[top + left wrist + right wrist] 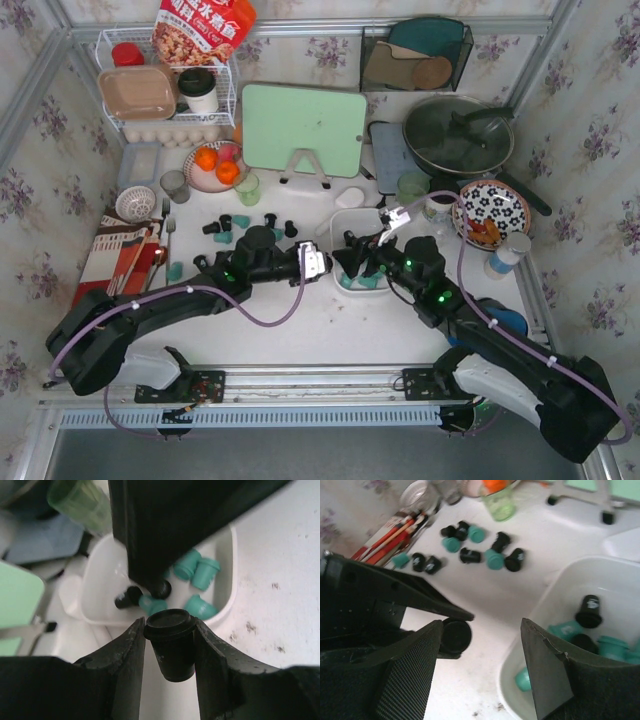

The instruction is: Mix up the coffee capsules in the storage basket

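My left gripper is shut on a black coffee capsule, held rim up just short of the near rim of the white storage basket. Inside the basket lie several teal capsules and black ones. From above, the left gripper sits at the basket's left side. My right gripper hovers over the basket's left edge. Its jaws are open and hold nothing. The held capsule shows beside its left finger. More loose capsules lie on the table.
A pale green cup and a plate of oranges stand behind the loose capsules. Utensils on a striped cloth lie at the left, near a slotted strainer. A green cutting board, a pan and a patterned plate stand farther back.
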Available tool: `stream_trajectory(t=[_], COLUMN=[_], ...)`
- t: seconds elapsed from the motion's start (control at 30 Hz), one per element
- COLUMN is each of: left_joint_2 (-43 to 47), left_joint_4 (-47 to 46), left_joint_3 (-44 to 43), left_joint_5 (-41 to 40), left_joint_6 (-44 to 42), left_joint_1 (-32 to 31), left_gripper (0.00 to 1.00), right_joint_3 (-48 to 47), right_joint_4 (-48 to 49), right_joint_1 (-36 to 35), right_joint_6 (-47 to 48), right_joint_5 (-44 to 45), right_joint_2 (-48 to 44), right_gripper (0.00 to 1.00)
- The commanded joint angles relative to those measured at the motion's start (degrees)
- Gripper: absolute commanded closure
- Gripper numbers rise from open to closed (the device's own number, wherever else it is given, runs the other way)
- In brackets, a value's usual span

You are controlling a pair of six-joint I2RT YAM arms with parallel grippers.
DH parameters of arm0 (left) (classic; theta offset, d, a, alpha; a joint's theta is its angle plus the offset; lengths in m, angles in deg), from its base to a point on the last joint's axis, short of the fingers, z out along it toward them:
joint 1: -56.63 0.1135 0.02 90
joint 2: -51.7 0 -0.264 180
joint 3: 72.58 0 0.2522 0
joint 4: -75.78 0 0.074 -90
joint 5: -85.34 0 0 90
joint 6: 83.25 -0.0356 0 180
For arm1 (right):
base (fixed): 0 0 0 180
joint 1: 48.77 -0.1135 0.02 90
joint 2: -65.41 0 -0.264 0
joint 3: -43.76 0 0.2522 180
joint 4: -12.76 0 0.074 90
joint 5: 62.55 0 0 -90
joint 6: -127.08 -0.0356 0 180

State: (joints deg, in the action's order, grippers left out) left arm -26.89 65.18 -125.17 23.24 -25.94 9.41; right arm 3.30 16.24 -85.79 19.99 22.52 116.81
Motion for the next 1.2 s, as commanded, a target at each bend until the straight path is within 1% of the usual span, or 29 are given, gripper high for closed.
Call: stream_trajectory(t=[0.0,0.1,0.43,0.57,0.77,0.8,0.87,0.9,0.93,0.97,1.03,1.07,1.1,1.17], left_joint_2=[1.35,2.03,4.43,4.91,5.19,5.07,4.91,4.82,4.81,4.82,5.01,5.22,5.61,6.69], left_joint_4=[-5.93,-5.94,-6.95,-7.10,-6.42,-5.95,-4.91,-4.51,-4.38,-4.19,-3.81,-3.45,-3.17,-2.59], left_joint_3=[-1.17,-1.68,-1.34,-1.58,-2.15,-2.39,-2.77,-2.78,-2.68,-2.54,-2.24,-1.95,-1.62,-0.95], left_joint_5=[3.42,3.74,2.15,1.11,-2.46,-3.32,-4.81,-5.34,-5.61,-5.90,-6.92,-7.05,-9.05,-12.94], left_joint_6=[-3.64,-4.33,-4.69,-4.98,-4.62,-4.23,-3.59,-3.47,-2.92,-2.46,-1.33,-0.69,-0.02,1.71], left_joint_1=[-0.82,-1.32,-2.67,-3.69,-4.28,-4.28,-4.28,-4.28,-4.24,-4.28,-4.28,-4.28,-4.28,-4.28], left_gripper=[0.64,0.64,0.64,0.64,0.62,0.58,0.49,0.46,0.41,0.36,0.30,0.09,0.00,0.01], right_joint_3=[-2.03,-2.35,-2.88,-3.03,-2.86,-2.77,-2.66,-2.66,-2.72,-2.79,-2.83,-2.82,-2.77,-2.18], right_joint_4=[2.14,2.79,2.21,2.66,2.14,1.86,1.18,0.63,0.12,-0.39,-1.88,-2.75,-3.62,-4.55], right_joint_1=[0.01,0.04,0.01,0.01,0.06,0.02,0.11,0.11,0.10,0.10,0.10,0.14,0.12,0.10], right_joint_6=[-3.96,-5.24,-6.29,-7.90,-8.81,-8.73,-8.33,-7.92,-7.35,-6.54,-4.65,-3.47,-2.09,0.80], right_joint_5=[-12.67,-14.41,-15.01,-15.38,-13.49,-12.69,-9.91,-8.47,-6.32,-4.46,0.67,3.40,7.23,13.61], right_joint_2=[3.41,4.73,5.66,6.69,5.83,5.39,4.25,3.79,3.29,2.86,2.24,2.00,1.90,2.19], right_gripper=[0.28,0.28,0.30,0.34,0.50,0.52,0.57,0.61,0.67,0.69,0.70,0.70,0.71,0.70])
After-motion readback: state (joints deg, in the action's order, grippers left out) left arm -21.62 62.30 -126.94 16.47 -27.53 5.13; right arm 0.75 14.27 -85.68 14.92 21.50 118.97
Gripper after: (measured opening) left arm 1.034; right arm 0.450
